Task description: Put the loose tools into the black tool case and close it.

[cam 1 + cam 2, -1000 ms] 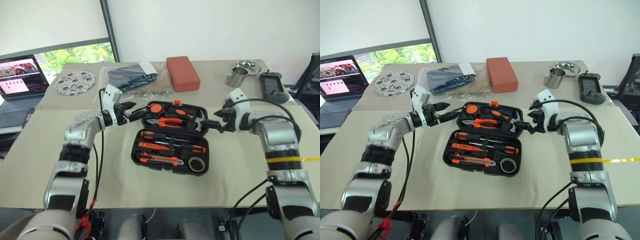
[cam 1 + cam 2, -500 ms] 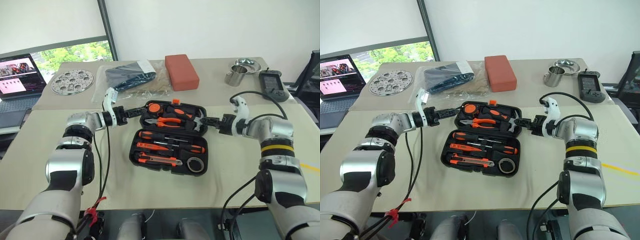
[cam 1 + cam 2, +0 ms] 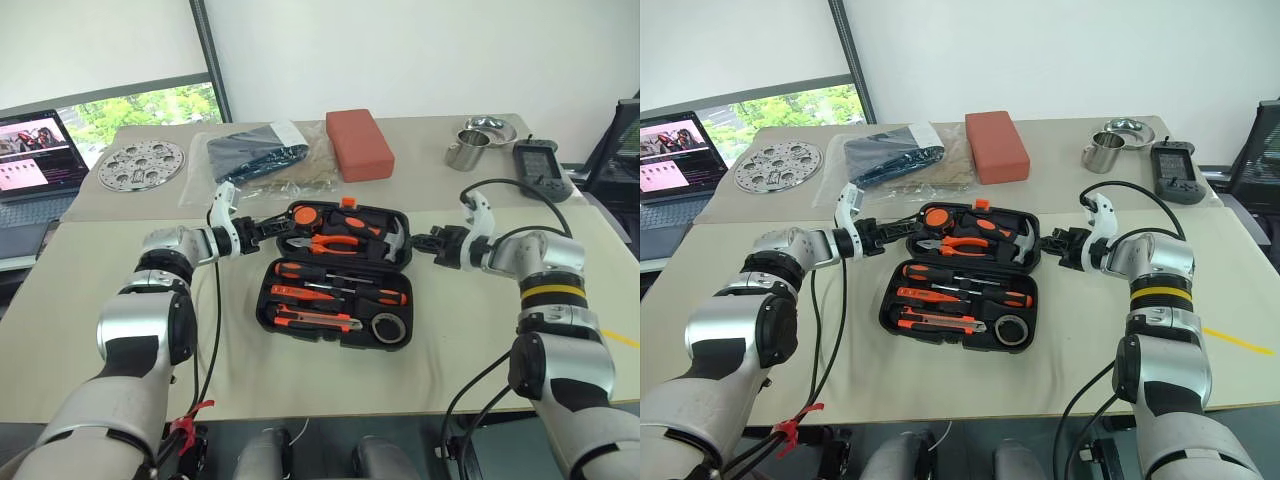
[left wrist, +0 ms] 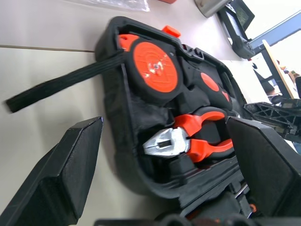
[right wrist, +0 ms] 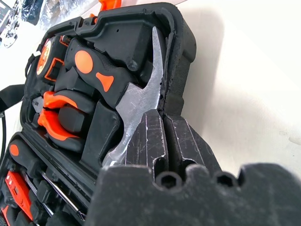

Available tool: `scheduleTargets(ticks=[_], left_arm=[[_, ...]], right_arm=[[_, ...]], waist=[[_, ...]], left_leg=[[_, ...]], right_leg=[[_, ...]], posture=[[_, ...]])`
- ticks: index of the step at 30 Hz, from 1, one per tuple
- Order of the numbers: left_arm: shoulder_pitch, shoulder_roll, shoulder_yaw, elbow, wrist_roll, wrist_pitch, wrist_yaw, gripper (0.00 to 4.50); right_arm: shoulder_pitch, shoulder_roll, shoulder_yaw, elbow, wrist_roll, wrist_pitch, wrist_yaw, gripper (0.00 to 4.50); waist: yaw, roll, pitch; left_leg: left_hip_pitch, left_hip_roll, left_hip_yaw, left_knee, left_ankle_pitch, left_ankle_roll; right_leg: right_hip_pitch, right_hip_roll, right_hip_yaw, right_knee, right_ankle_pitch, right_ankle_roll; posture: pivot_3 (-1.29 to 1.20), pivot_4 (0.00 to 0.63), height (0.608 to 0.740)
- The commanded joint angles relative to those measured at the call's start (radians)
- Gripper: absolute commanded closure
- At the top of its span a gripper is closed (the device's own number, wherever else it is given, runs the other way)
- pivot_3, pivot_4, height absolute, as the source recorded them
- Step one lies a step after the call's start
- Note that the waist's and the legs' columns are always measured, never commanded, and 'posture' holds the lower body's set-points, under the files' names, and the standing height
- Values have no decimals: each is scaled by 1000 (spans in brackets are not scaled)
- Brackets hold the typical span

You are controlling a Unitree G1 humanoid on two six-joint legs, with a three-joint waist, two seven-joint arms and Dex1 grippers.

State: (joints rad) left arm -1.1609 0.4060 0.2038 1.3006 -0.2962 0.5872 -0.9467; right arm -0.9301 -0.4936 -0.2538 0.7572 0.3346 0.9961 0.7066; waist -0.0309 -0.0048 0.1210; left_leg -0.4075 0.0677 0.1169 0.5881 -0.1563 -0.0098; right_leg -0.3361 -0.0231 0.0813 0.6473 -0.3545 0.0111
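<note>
case: the black tool case lies open in the middle of the worktop, lid half towards the far side, tray half nearer the robot.
tools: the screwdrivers, utility knife and tape roll sit in the tray slots (nothing loose lies beside the case), so closing looks like the step in hand.
left gripper: jaws spread wide, at the lid's left end beside the black strap, not gripping.
right gripper: jaws pressed together, tips at the lid's right edge by the hammer head; I cannot tell whether they touch.
risk, slide: a sideways push from one arm alone could skid the whole case across the worktop.
risk, spill: a jerky swing of the lid could shake the hammer or pliers from their slots.
risk, latch: the strap or a raised handle trapped in the seam would keep the orange latch from catching.
</note>
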Motion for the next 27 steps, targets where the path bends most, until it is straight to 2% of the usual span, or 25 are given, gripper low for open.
scheduleTargets(ticks=[1, 14, 17, 21, 27], left_arm=[[-30, 5, 29, -4, 6, -21, 15, 0], [-25, -29, 81, 18, 23, -70, 151, 0], [-23, -42, 73, 23, 46, -98, 197, 656], [-24, -63, 66, 26, 75, -144, 237, 2264], [-21, -75, 53, 31, 108, -170, 246, 4435]], right_arm=[[-16, 4, 12, -22, 11, -23, 7, 4464], [-9, 15, 20, -35, 17, -40, 1, 4464], [-2, 16, 17, -49, 21, -38, 1, 4500], [4, 17, 14, -60, 24, -41, -2, 4500], [9, 19, 11, -73, 26, -43, -9, 4500]], waist=[[-1, 0, 0], [-10, 0, 0], [-10, 0, 0], [-11, 0, 0], [-10, 0, 0]], left_leg=[[0, 0, 0, 0, 0, 0], [0, 0, 0, 0, 0, 0], [0, 0, 0, 0, 0, 0], [0, 0, 0, 0, 0, 0], [1, 0, 0, 0, 0, -1]], right_leg=[[0, 0, 0, 0, 0, 0], [0, 0, -1, 0, 0, 0], [0, 0, -1, 0, 0, 0], [0, 0, -1, 0, 0, 0], [0, 0, -1, 0, 0, 0]], posture=[[0, 150, 740], [0, 150, 740], [0, 150, 740], [0, 150, 740], [0, 150, 740]])
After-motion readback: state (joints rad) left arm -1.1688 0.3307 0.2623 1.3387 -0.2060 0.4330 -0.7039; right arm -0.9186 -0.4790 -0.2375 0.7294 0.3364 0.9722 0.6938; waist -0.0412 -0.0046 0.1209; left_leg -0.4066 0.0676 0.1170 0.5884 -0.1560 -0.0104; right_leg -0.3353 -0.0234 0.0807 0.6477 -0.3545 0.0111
